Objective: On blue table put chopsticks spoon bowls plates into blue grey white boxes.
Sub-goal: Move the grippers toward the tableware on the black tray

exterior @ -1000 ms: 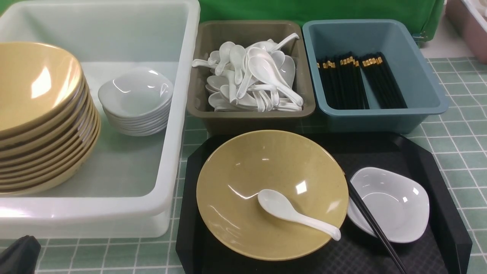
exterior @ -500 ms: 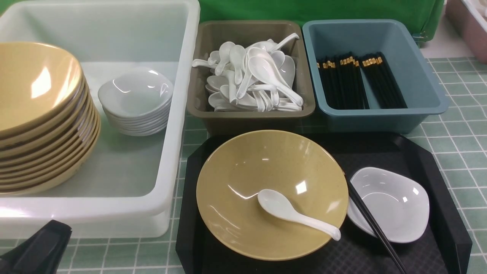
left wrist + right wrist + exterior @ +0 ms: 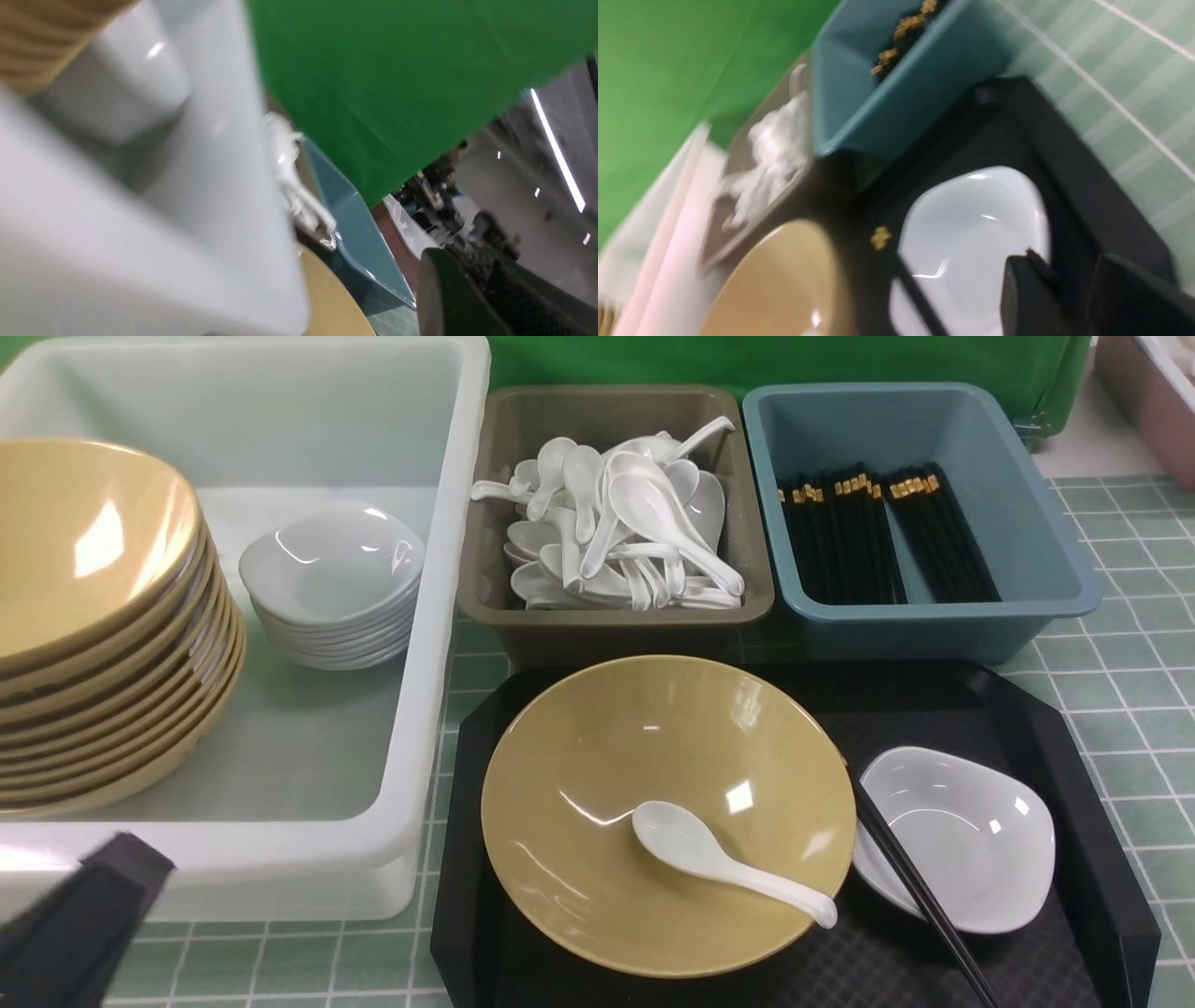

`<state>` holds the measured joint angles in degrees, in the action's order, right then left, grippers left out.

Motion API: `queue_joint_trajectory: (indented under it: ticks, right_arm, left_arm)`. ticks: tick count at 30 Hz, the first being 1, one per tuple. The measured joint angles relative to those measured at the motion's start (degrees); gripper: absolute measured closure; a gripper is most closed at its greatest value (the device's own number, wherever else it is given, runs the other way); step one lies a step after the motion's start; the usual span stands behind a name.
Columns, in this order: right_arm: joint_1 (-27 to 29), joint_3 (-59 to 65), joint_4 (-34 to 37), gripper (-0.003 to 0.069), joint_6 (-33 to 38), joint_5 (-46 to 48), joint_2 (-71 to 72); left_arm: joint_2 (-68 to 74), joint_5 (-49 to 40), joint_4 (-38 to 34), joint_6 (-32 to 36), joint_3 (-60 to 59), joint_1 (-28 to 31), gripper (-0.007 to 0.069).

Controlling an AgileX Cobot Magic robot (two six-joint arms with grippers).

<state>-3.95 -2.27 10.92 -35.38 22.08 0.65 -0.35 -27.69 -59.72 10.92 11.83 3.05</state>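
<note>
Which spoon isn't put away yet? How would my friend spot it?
Find the black plastic tray nearest the robot, then the big round tan bowl on it. The glossy white soup spoon lies alone inside that bowl; the other white spoons are heaped in the grey-brown box behind.

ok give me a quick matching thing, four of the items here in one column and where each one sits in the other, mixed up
Things:
1 loose spoon
2 stack of tan bowls
3 bundle of chopsticks
4 pile of spoons

Places:
a in the blue box
b in the white box
c in the single bowl on the black tray
d in the grey box

Pairs: 1-c, 2-b, 3-a, 4-d
</note>
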Motion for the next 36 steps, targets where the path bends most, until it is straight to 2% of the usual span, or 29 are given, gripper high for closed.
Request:
queue_joint_trajectory:
  ticks: [1,3,8,11,13,16,20,21,23,24,27,32,36]
  right_arm:
    - [-1.52,-3.99,0.0,0.0426,6.34,0.79,-1.07]
    - [-3.0,-9.65,0.0,0.0453,12.68,2.4,-4.77]
    - [-4.15,-27.45,-0.25,0.0603,35.38,14.61,-24.47]
    - [-4.15,-36.98,-0.37,0.0623,45.76,25.38,-35.17]
    - [-4.5,-41.55,-0.45,0.0623,50.07,31.39,-42.31]
    - [-6.04,-45.9,-0.52,0.0623,52.67,36.75,-49.49]
    - [-9.11,-48.54,-0.77,0.0623,54.8,39.03,-55.58]
    - [-12.5,-49.88,-0.85,0.0623,55.77,39.17,-59.77]
    - [-14.22,-50.53,-0.99,0.0623,56.17,39.1,-62.1]
    - [-17.39,-51.52,-1.88,0.0621,56.43,38.31,-66.67]
    - [-20.33,-51.86,-3.66,0.0613,56.13,34.77,-73.9]
    - [-20.7,-51.86,-4.42,0.0576,54.36,30.41,-79.79]
    - [-19.68,-51.86,-4.76,0.0447,51.4,25.63,-84.21]
  left_arm:
    - [2.14,-2.32,3.45,1.92,3.98,0.0,0.0622]
    - [6.93,-6.07,9.47,2.91,8.97,0.0,0.0622]
    - [24.43,-20.33,31.56,3.24,25.59,0.0,0.0622]
    - [31.72,-26.72,42.1,3.9,34.15,-0.63,0.0622]
    - [34.99,-29.36,47.23,4.03,37.85,-2.61,0.0622]
    - [39.8,-33.46,52.54,4.03,42.9,-8.39,0.0622]
    - [44.68,-35.83,54.05,4.09,46.07,-14.71,0.0622]
    - [47.65,-35.89,54.11,4.49,47.62,-18.17,0.0622]
    - [49.85,-35.42,54.11,4.92,48.5,-21.03,0.0622]
    - [53.27,-33.03,53.95,5.48,49.83,-25.4,0.0622]
    - [57.66,-28.29,53.78,5.67,50.68,-30.87,0.0622]
    - [61.77,-26.32,53.78,5.74,50.68,-34.42,0.0622]
    - [65.25,-28.69,53.54,5.74,50.68,-34.94,0.0622]
